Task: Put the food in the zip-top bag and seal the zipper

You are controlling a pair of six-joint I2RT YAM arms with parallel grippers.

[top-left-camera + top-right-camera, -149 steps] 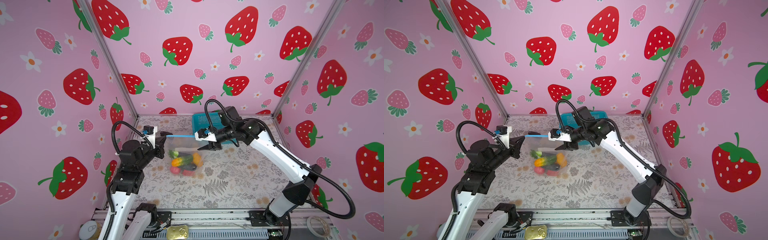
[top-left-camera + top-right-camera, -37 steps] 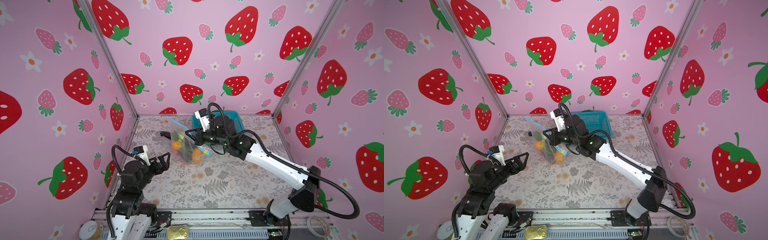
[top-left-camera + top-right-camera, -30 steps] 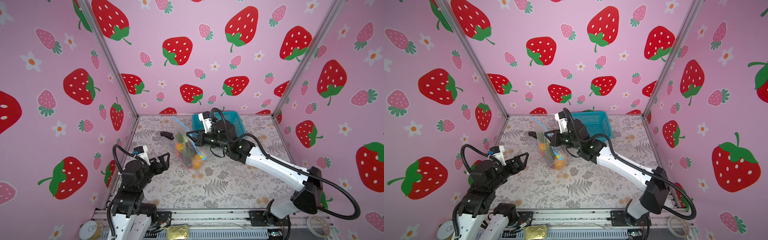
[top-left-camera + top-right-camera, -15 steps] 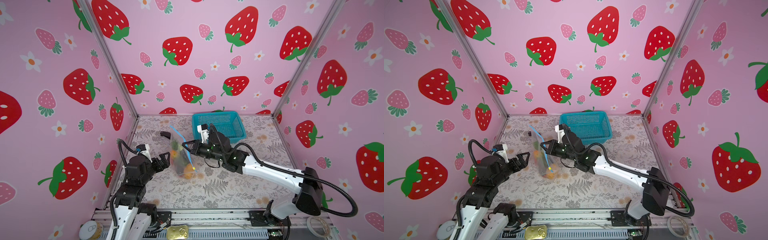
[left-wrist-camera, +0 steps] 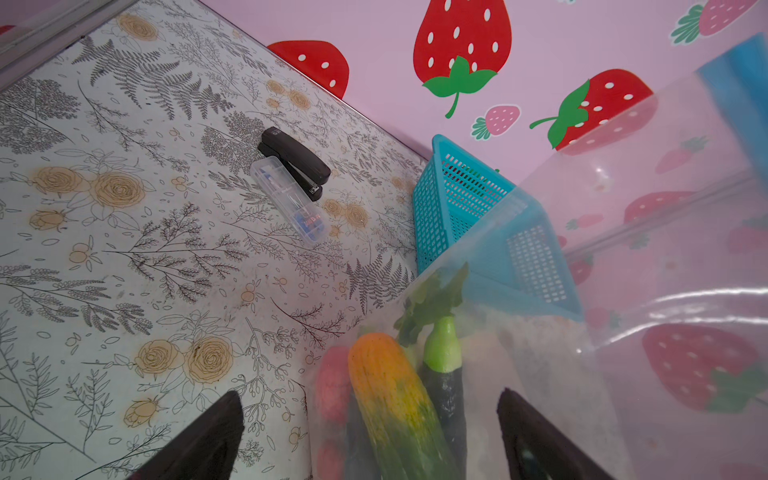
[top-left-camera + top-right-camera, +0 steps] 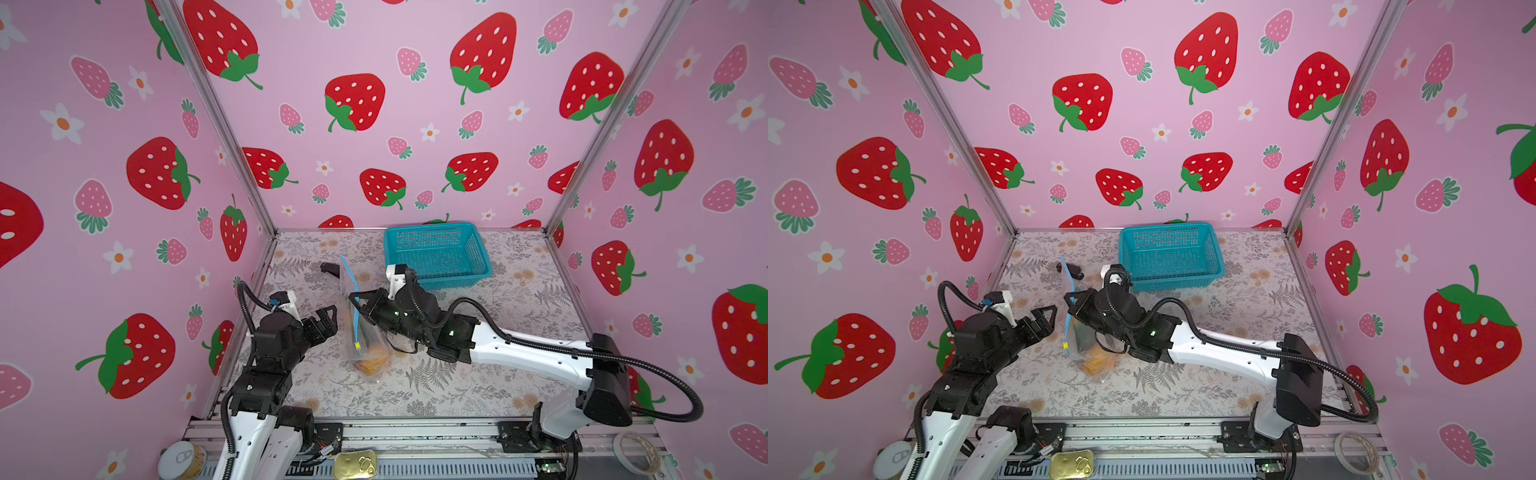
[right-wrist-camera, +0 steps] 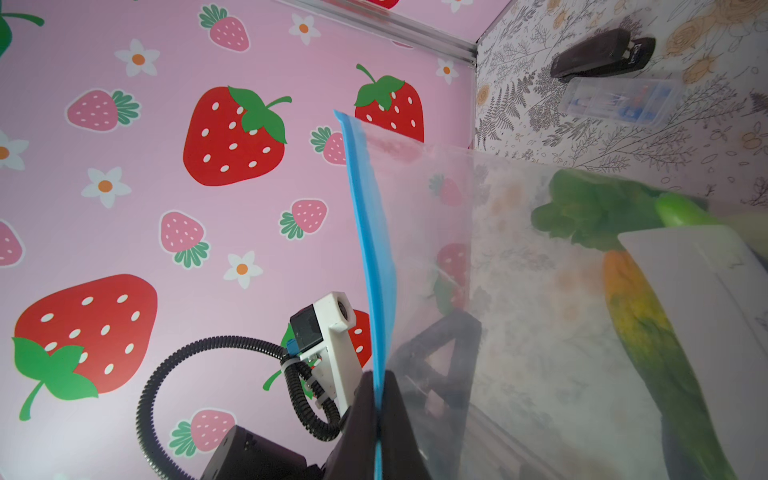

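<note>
Cannot tell the food [image 6: 369, 365] apart in a top view: blurred orange inside the zip-top bag [image 6: 349, 291]; cropped by the left wrist view's edge.

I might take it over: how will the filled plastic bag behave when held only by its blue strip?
Probably floppy: the bag droops creased from its blue strip, pinched in the right pincer. Likely bottom-heavy and apt to swing: the toy vegetables sit slumped at its low end. Its glossy film may be slippery.
</note>
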